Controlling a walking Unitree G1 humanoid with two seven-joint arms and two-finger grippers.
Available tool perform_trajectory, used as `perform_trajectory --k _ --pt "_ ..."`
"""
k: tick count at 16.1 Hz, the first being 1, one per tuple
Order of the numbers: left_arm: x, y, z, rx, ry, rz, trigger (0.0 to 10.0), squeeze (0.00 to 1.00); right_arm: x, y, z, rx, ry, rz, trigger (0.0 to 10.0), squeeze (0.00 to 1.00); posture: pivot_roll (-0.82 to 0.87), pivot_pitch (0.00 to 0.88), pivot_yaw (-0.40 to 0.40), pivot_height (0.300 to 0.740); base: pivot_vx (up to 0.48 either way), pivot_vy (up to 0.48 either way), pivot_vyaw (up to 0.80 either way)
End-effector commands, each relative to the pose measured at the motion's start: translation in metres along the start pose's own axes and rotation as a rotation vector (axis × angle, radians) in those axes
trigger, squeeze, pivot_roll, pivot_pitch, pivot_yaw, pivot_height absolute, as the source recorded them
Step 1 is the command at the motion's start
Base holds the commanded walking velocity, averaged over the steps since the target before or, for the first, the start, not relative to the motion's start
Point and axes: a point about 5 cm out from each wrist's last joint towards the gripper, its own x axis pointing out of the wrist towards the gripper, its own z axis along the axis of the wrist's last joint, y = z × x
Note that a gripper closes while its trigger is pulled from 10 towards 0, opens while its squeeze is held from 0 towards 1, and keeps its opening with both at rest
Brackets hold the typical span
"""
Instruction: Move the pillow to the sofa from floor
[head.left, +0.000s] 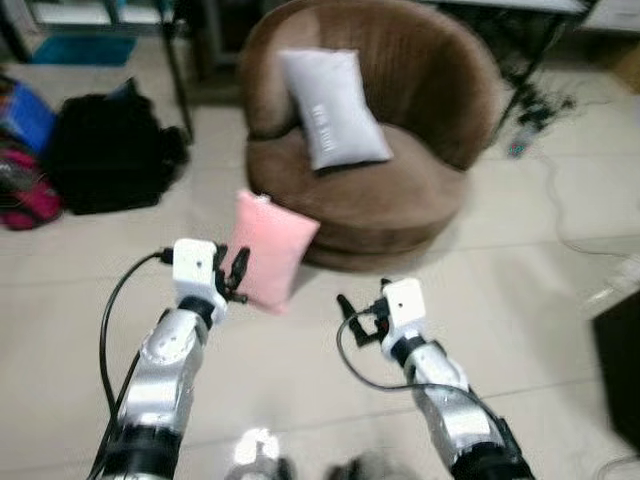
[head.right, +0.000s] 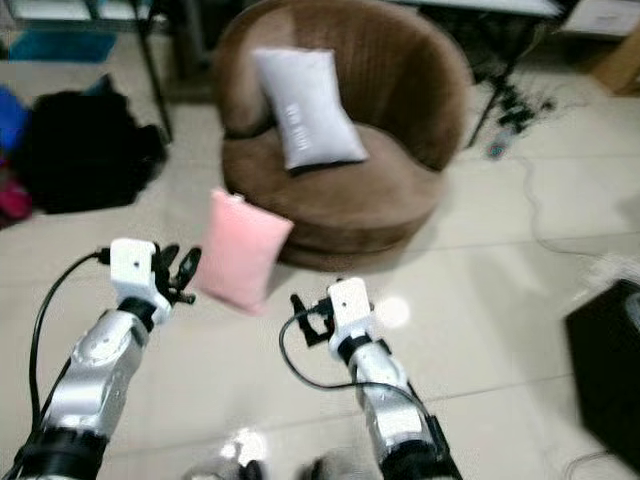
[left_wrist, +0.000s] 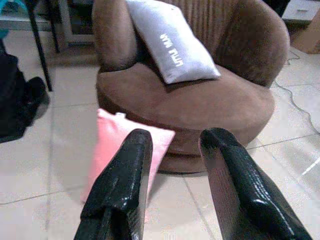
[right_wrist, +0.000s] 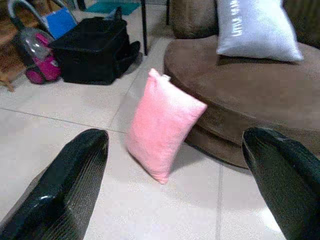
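Fingers of both grippers stand apart and hold nothing, so the task is barely begun. The pink pillow (head.left: 270, 250) stands on the tiled floor, leaning against the brown sofa (head.left: 400, 190). Left gripper (head.left: 236, 272) hovers just beside it; right gripper (head.left: 362, 306) is held low nearby.

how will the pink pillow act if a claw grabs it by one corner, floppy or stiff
Probably soft but not limp: the pink pillow stands on edge, leaning on the brown sofa, so its filling seems to hold shape. It looks plump and likely light. Grabbed by a corner it would probably sag and swing, and a push could tip it flat on the tile floor.
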Motion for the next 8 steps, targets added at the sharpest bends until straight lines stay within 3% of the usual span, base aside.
perform_trajectory --k 1,8 --pt "-0.0020 -0.0078 -0.0031 -0.006 0.012 -0.044 10.0 0.00 -0.0049 -0.0031 -0.0058 0.007 0.023 -0.012 10.0 0.00 0.00 0.118 -0.059 0.740 0.000 0.480 0.00" --pt "-0.0055 -0.0153 -0.0021 -0.044 -0.003 -0.095 10.0 0.00 -0.0096 -0.0030 -0.0084 0.008 0.029 -0.002 10.0 0.00 -0.01 0.128 -0.063 0.740 0.000 0.480 0.00"
